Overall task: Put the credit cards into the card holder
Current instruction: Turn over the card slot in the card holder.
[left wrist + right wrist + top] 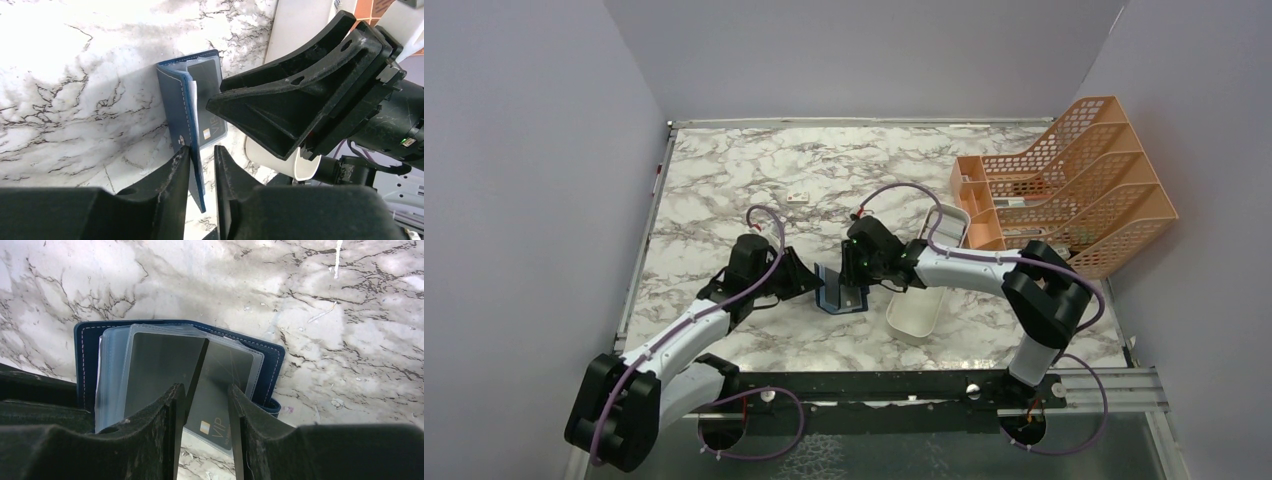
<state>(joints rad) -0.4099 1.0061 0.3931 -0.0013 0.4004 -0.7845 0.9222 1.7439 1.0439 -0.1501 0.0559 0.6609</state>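
The navy card holder (839,292) lies open at mid-table between both grippers. In the left wrist view its blue cover (175,100) stands on edge between my left gripper's (201,150) fingers. It touches the left finger and stands clear of the right one. My right gripper (204,388) hovers open over the holder's clear sleeves (115,365). A grey credit card marked VIP (220,410) sits in a sleeve. A dark thin gap between two sleeves is seen between the right fingers, leaning by the left one. Neither finger presses on it.
A long white tray (929,290) lies just right of the holder, under the right arm. An orange mesh file rack (1064,195) fills the back right. A tiny white block (798,197) sits behind the holder. Grey walls close in the table.
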